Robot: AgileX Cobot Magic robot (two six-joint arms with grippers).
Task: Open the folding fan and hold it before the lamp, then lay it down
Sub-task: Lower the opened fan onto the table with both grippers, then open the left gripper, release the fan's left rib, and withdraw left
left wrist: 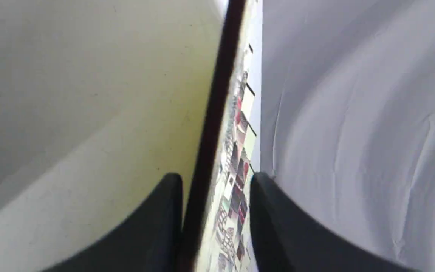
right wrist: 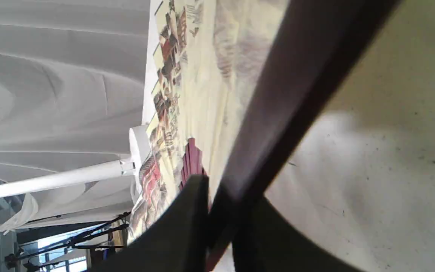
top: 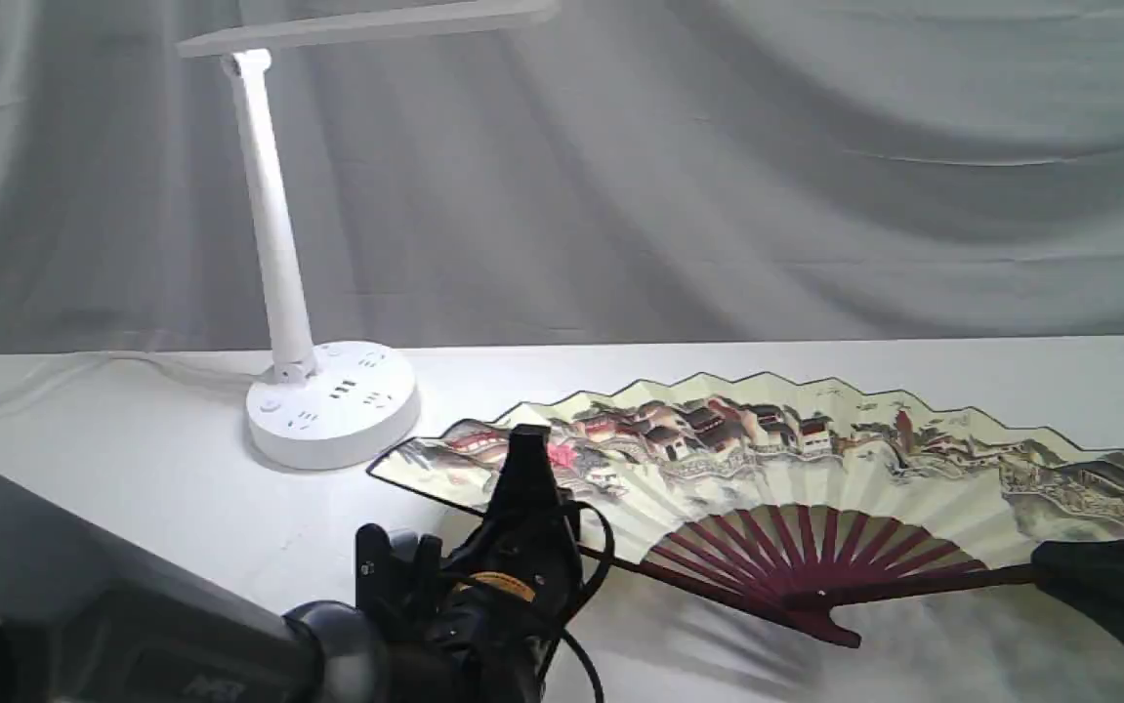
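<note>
Exterior view: the folding fan (top: 815, 459) is spread fully open, with its painted houses and red blossoms facing up, its black edge scalloped and its maroon ribs meeting at a pivot on the near side. We place it beside the lamp (top: 327, 400), on the side of the right arm. Its nearest tip is just beside the lamp's round base but not touching it, and the rest runs well away from the lamp. It sits low over the white table (top: 181, 469) and throws a shadow under the pivot; we cannot tell whether it rests on the surface. The lamp stands upright, stem leaning slightly, with its flat bar head reaching out from the stem top above the fan's side. A white cable (top: 132, 363) trails from the base on the side away from the fan. Grey cloth backdrop (top: 718, 195) hangs behind the lamp. The left gripper (top: 527, 439) is at the fan end nearest the lamp. In its wrist view the left gripper (left wrist: 216, 181) has a dark finger on each side of the outer rib and pleats, partly open, not closed on them. The right gripper (top: 1060, 566) is at the fan end farthest from the lamp. In its wrist view the right gripper (right wrist: 225, 200) is pinched tight on the maroon outer rib.
</note>
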